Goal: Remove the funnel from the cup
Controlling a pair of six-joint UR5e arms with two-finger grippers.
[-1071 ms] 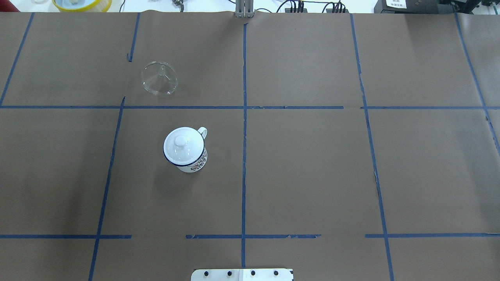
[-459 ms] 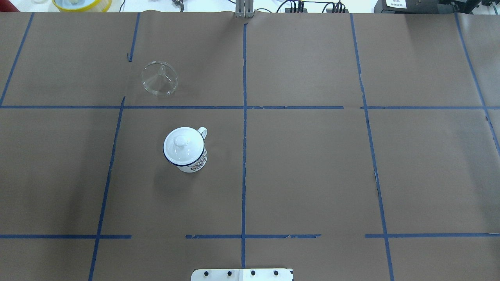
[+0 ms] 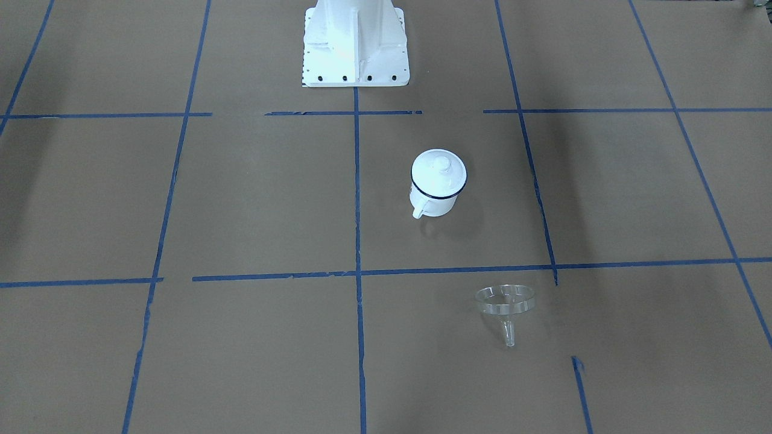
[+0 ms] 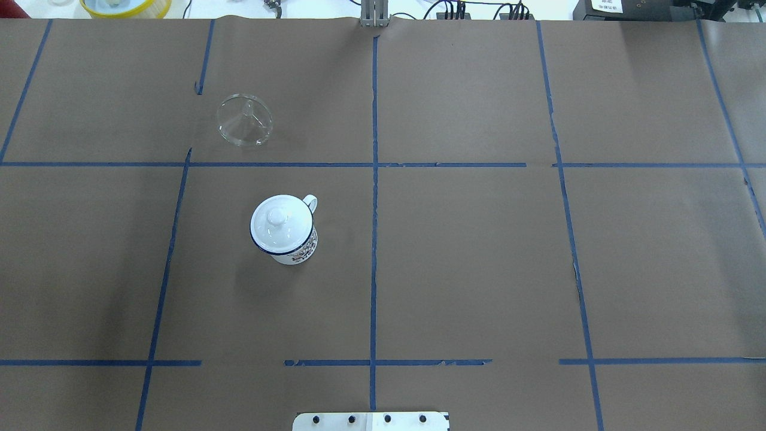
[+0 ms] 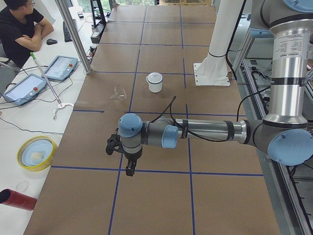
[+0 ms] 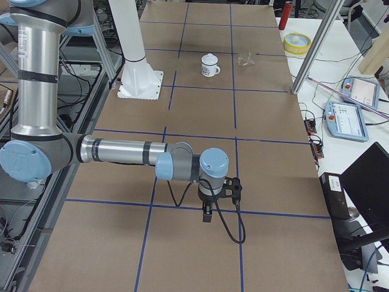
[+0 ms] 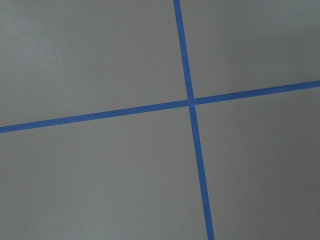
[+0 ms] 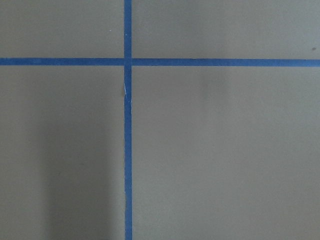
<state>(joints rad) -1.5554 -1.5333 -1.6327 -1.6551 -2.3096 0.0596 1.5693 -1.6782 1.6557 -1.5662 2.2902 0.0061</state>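
- While the cup (image 4: 284, 230) stands upright on the robot's left half of the table (image 4: 479, 269), it is capped by a white lid (image 4: 278, 218).
- The funnel (image 4: 244, 120) is found outside the cup, well apart from it and nearer the table's far edge. It is tipped on its side, with its spout towards that edge.
- The left gripper (image 5: 128, 169) is held high over a crossing of blue tape (image 7: 190, 102) near the table's left end. Its fingers are spread.
- The right gripper (image 6: 208, 213) is held likewise near the right end, and its fingers are spread too.
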